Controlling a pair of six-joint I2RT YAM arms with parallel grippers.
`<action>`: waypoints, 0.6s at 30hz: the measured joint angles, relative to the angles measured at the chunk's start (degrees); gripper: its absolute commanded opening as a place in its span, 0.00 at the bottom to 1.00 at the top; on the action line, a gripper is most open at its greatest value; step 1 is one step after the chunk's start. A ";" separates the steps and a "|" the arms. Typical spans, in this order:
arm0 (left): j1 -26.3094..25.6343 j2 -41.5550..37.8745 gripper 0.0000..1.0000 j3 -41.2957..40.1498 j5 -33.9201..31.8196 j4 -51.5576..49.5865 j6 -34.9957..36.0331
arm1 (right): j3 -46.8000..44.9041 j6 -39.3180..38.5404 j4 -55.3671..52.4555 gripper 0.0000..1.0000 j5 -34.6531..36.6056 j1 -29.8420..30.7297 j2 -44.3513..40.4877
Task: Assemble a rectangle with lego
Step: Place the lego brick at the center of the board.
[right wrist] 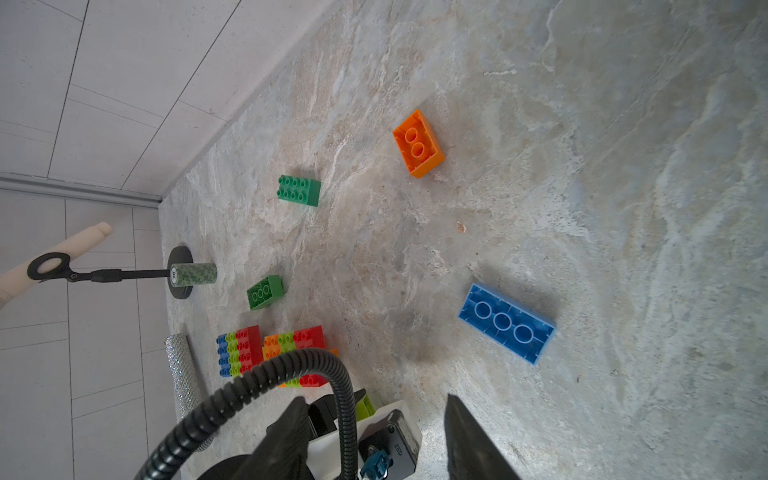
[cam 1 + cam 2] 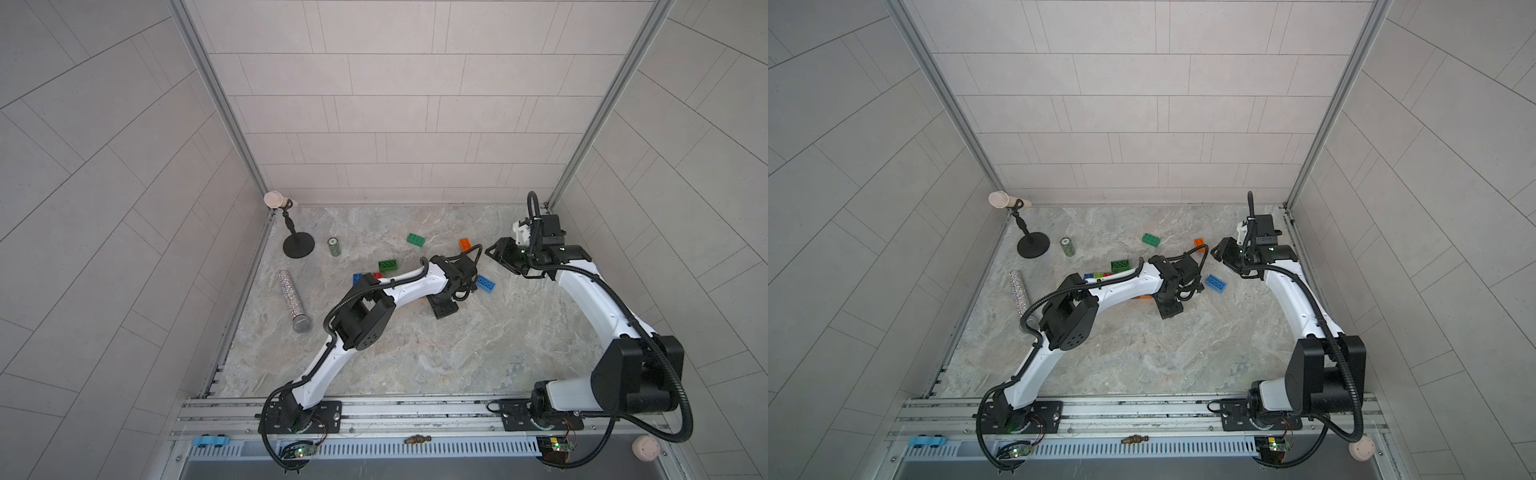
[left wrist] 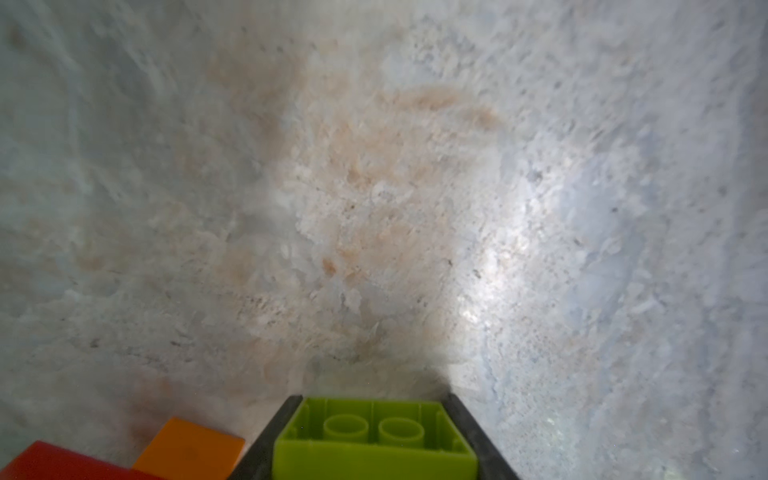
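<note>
My left gripper [image 3: 372, 400] is shut on a lime lego brick [image 3: 374, 444], hollow underside facing the camera, low over the marble floor. Next to it lie an orange brick [image 3: 191, 451] and a red brick [image 3: 62, 463]. In the right wrist view, joined rows of blue, lime and red lego [image 1: 239, 351] and of orange, lime and red lego [image 1: 295, 345] lie partly behind the left arm. Loose on the floor are a blue brick [image 2: 485, 284], an orange brick [image 2: 465, 243] and two dark green bricks [image 2: 416, 240] [image 2: 389, 265]. My right gripper [image 2: 505, 253] hangs open and empty at the back right.
A black microphone stand [image 2: 297, 245] stands at the back left, with a small green can [image 2: 333, 247] beside it. A glittery silver tube [image 2: 293, 299] lies along the left side. Walls enclose the floor on three sides; the arms' rail [image 2: 415, 409] runs along the front.
</note>
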 measured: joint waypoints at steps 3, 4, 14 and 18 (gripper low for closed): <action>0.00 1.25 0.56 1.97 0.31 -1.77 0.02 | -0.57 0.13 0.26 0.54 0.00 0.00 -0.02; 0.00 1.55 0.62 2.51 0.37 -2.19 0.02 | -0.79 0.22 0.31 0.54 -0.02 0.00 -0.02; -0.02 2.91 0.70 6.60 1.49 -4.81 0.13 | -1.68 -0.04 0.44 0.54 0.00 0.48 -0.02; -0.02 1.57 0.73 6.54 2.16 -3.41 -0.44 | -1.68 -1.31 -0.13 0.55 0.42 0.48 0.00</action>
